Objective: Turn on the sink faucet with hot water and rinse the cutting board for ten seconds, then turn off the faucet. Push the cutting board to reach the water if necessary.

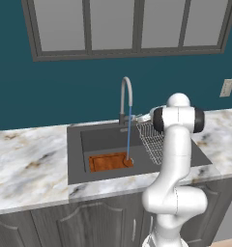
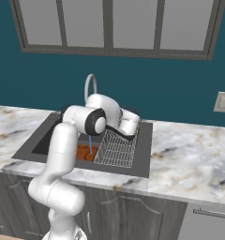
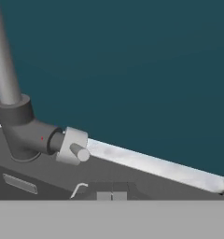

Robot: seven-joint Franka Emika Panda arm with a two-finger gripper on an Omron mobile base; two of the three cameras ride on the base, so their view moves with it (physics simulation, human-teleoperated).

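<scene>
Teal wall and grey-framed windows back a marbled counter (image 1: 26, 159). From the left base view, the sink (image 1: 74, 154) holds the orange-brown cutting board (image 1: 108, 162) flat on its floor, the thin blue water (image 1: 128, 137) landing on its right end from the sink faucet (image 1: 125, 96); a wire rack (image 1: 149, 140) sits partly behind the arm.

From the right, the arm covers most of the board.

At the hand, the gripper (image 3: 112, 196), jaws pressed together and mostly cut off, sits below and right of the faucet's lever (image 3: 73, 147).
</scene>
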